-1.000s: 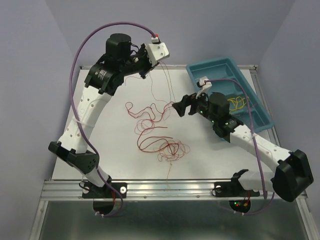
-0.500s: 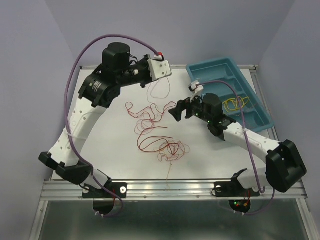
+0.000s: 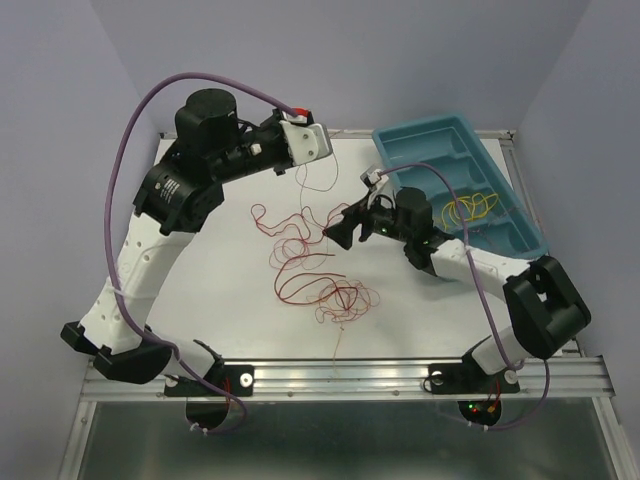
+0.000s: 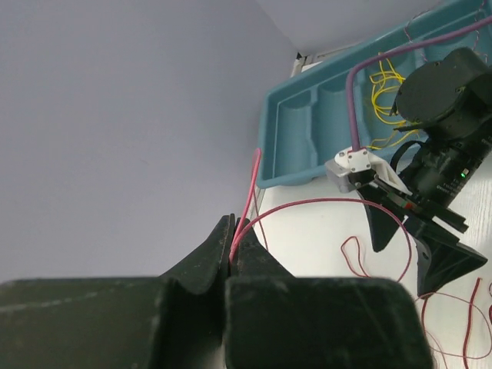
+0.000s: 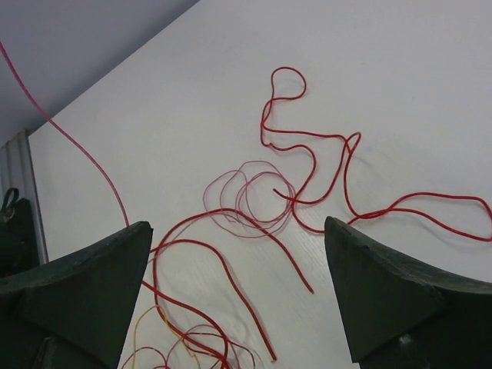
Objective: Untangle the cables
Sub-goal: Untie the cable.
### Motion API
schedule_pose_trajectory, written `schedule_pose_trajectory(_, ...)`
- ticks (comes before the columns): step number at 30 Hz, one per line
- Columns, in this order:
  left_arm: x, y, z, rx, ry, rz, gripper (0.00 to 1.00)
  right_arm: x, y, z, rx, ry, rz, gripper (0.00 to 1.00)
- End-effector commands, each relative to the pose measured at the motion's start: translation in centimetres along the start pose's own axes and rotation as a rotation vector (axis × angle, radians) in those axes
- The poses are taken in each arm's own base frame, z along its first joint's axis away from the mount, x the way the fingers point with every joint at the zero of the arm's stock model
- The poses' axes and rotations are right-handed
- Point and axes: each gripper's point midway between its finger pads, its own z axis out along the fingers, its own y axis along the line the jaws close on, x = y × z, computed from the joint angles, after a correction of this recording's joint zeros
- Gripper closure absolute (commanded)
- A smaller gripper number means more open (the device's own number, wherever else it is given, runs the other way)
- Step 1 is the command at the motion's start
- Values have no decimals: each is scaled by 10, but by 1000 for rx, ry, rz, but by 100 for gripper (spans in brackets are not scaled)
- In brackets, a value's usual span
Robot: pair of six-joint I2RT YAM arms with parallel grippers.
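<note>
The cables lie as a loose tangle of thin red strands, with some orange, on the white table. My left gripper is raised at the back, shut on one red cable. That strand hangs from it in a loop down toward the tangle. My right gripper stands open at the tangle's right edge, low over the strands. In the right wrist view red cables lie between and beyond its spread fingers, none held. Yellow cables lie in the blue tray.
The blue compartment tray stands at the back right, just behind the right arm. Thick purple cables arc over both arms. An aluminium rail runs along the near edge. Grey walls close in the back and sides.
The right gripper has moved left and nearer, up to the tangle's edge. The left arm has swung left, and its gripper has risen a little with the red cable still in it.
</note>
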Motion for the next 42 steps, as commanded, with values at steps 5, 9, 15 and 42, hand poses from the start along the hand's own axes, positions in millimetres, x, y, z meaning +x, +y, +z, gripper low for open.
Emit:
schedule_pose_trajectory(5, -40, 20, -7, -67, -108, -8, 100, -26, 48, 12, -308, -73, 38, 8)
schedule_pose_trajectory(9, -40, 21, -6, -74, -108, -10, 100, -28, 60, 13, -362, -76, 48, 14)
schedule_pose_trajectory(15, -39, 23, -4, -84, -107, -14, 100, -37, 88, 2, -437, -100, 19, 13)
schedule_pose_trajectory(42, -48, 21, -5, -99, -116, -34, 100, -72, 70, -30, -157, -212, -109, 8)
